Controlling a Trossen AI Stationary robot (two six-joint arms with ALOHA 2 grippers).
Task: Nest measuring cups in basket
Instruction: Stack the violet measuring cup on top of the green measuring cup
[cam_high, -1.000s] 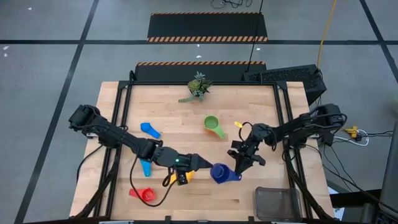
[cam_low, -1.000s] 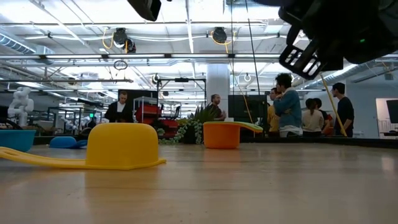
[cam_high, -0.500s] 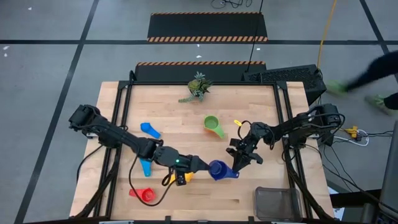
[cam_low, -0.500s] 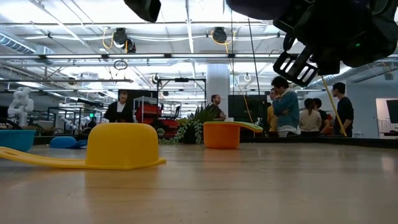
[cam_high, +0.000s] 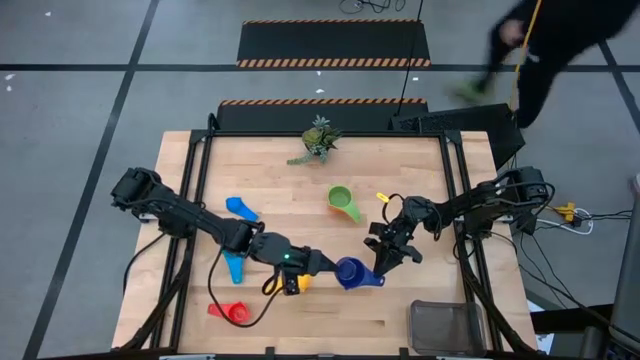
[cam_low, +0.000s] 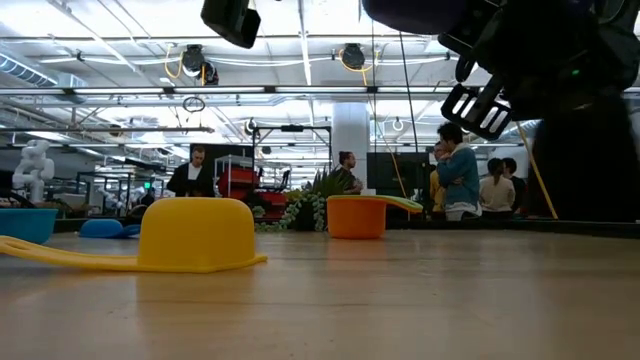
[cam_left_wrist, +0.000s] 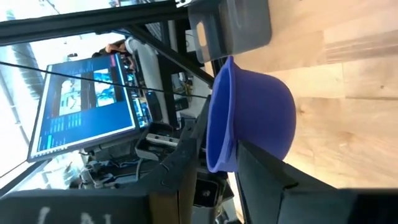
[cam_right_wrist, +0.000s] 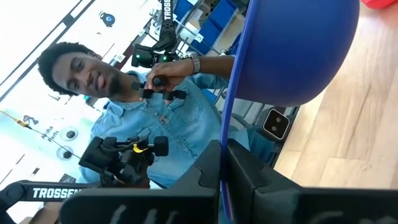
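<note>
Right gripper (cam_high: 381, 268) clamped on handle of dark blue round-bowled plastic measuring cup (cam_high: 350, 272), held above table centre. Left gripper (cam_high: 326, 268) at cup's rim, grip unconfirmed. We judge cup light, rigid, slick (handle safest hold). Grey see-through plastic basket (cam_high: 447, 326) nearby.

Robotics laboratory in an open industrial hall.

A wooden table (cam_high: 300, 200) stands on grey floor crossed by dark tape lines (cam_high: 120, 100), with a hazard-striped mat (cam_high: 333, 45) at 12 o'clock. Beyond the table: exposed ceiling trusses with round lamps (cam_low: 352, 55), equipment racks (cam_low: 240, 175), a white humanoid robot (cam_low: 33, 168), standing people (cam_low: 460, 170), and a lit computer monitor (cam_left_wrist: 87, 102).
</note>
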